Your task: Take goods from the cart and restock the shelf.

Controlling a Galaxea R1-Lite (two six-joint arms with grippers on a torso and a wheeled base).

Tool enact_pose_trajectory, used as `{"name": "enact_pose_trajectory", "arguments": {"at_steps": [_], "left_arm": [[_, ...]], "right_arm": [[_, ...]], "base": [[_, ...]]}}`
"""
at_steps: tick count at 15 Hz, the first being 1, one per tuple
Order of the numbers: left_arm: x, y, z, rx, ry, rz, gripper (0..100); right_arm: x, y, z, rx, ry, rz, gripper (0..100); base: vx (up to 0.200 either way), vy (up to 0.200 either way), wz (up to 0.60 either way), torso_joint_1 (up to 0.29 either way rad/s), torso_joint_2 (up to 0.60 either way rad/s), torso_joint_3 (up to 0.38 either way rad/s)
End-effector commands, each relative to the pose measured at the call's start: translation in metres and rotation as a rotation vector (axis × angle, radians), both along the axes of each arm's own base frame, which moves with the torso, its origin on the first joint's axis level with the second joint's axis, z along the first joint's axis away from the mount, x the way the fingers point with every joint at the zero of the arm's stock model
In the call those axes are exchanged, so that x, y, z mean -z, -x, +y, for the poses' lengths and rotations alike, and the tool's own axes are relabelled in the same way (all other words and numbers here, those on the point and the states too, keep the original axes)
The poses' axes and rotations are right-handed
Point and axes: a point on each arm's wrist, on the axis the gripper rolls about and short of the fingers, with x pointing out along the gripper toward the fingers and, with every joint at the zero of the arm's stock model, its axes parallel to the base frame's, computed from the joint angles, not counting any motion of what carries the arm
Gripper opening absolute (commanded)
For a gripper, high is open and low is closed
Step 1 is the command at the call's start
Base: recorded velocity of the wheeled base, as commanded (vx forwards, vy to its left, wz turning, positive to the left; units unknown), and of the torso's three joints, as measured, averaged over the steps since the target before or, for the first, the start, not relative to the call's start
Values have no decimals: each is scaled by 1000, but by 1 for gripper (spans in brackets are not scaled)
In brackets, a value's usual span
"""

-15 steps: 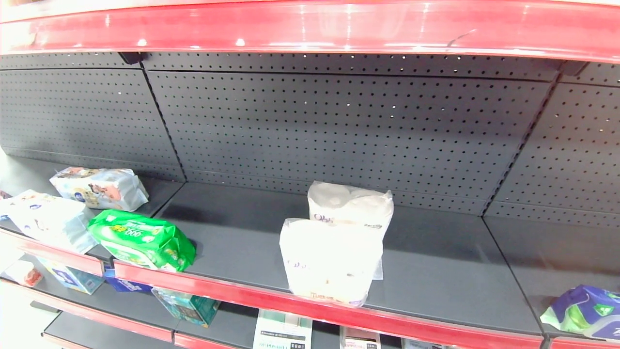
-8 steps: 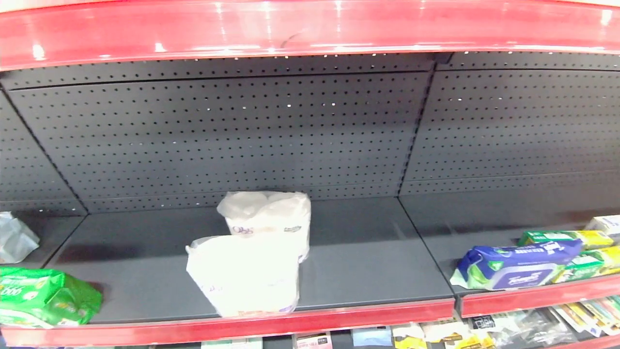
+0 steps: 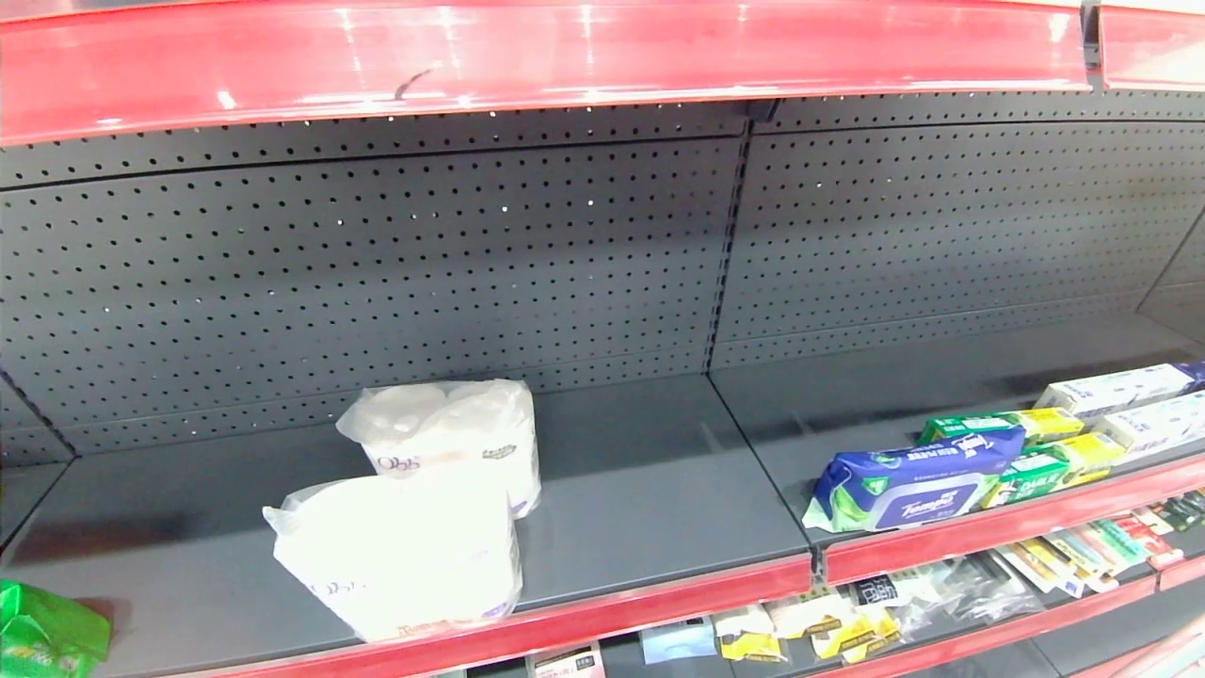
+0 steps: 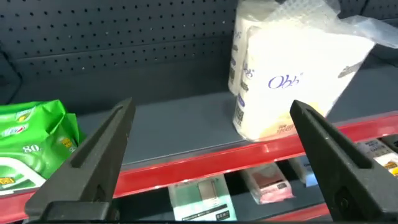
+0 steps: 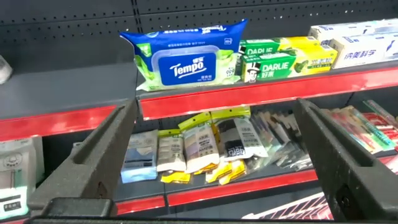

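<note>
Head view faces the shelf (image 3: 650, 490), where two white tissue-roll packs stand near the center of the middle bay. The front pack (image 3: 400, 556) is at the red front lip and the rear pack (image 3: 447, 438) is just behind it, apparently touching. A green pack (image 3: 42, 631) lies at the far left front edge. In the next bay to the right, a blue wipes pack (image 3: 908, 476) lies along the front edge beside green and yellow boxes (image 3: 1045, 452).

The left end effector (image 4: 211, 106) is spread wide and empty, facing the white packs. The right end effector (image 5: 216, 106) is likewise spread and empty, facing the wipes pack.

With nothing held, the step in hand looks like fetching the next item from the cart. To do it well, grip a soft pack across its body, not its loose wrapping. Then aim for the bare stretch between the white packs and the bay's right edge, setting the pack down behind the lip so it cannot tip off.
</note>
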Motion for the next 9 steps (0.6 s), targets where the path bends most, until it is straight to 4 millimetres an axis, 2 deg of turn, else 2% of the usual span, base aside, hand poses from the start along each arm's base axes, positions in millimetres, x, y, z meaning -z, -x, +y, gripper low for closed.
{"name": "enact_pose_trajectory", "arguments": {"at_steps": [1,2,3,4,5,6,7,8,9], "left_arm": [[-109,-13,0,2,103,-53,100],[-160,-33,1,-29,195,-69,100],[-171,-51,2,-98,198,-27,100],[-160,-75,6,-230,167,89,100],[-144,-83,7,-288,136,175,100],[-127,-90,9,-324,115,259,100],[-101,-95,9,-324,96,370,100],[-86,-98,8,-321,76,448,100],[-82,-99,9,-321,71,468,100]], "right_arm": [[0,0,0,0,1,1,100],[0,0,0,0,1,1,100],[0,0,0,0,1,1,100],[0,0,0,0,1,3,100],[0,0,0,0,1,3,100],[0,0,0,0,1,1,100],[0,0,0,0,1,3,100],[0,0,0,0,1,1,100],[0,0,0,0,1,1,100]], "base": [[0,0,0,0,0,0],[0,0,0,0,0,0],[0,0,0,0,0,0],[0,0,0,0,0,0],[0,0,0,0,0,0],[0,0,0,0,0,0],[0,0,0,0,0,0],[0,0,0,0,0,0],[0,0,0,0,0,0]]}}
